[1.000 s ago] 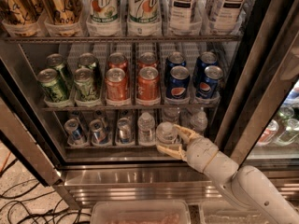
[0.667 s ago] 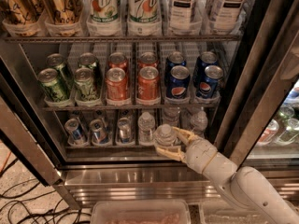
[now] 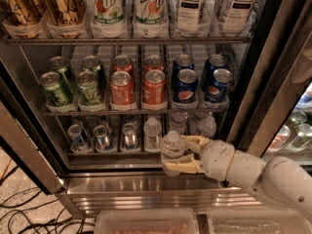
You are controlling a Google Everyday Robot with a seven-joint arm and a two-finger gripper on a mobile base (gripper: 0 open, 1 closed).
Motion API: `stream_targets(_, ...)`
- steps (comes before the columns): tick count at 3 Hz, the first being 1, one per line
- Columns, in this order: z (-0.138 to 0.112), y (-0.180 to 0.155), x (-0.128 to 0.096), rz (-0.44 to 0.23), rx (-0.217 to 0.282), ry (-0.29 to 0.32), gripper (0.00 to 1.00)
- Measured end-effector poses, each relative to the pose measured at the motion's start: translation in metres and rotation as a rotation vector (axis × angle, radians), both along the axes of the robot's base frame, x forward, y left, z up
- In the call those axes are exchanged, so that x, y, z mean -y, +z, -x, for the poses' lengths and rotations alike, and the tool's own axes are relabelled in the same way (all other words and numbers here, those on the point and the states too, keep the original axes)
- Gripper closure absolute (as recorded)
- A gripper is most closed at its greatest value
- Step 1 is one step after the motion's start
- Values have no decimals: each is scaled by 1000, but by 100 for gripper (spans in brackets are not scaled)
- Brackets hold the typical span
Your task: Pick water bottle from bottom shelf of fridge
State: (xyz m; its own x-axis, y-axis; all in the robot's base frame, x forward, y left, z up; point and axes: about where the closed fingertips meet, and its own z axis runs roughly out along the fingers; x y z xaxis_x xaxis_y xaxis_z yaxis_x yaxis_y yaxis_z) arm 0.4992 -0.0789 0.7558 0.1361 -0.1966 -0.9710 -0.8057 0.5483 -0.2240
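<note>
Your tool (image 3: 183, 154) is pinching the water bottle (image 3: 170, 145) by its sides, upright, at the bottom shelf (image 3: 92, 155) front, suiting withdrawal from the fridge (image 3: 146, 190).

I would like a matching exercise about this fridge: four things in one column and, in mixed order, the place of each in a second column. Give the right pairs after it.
Column 1
1. gripper
2. green cans
3. blue cans
4. silver-blue cans

Column 2
A. right part of the middle rack
B. left part of the bottom shelf
C. in front of the bottom shelf, shut on the water bottle
D. left part of the middle rack

Pairs: 1-C, 2-D, 3-A, 4-B
</note>
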Motion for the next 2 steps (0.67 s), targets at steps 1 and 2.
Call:
stream_targets(1, 21, 18, -18, 62, 1, 86, 100)
stream_targets(2, 21, 18, -18, 62, 1, 86, 100)
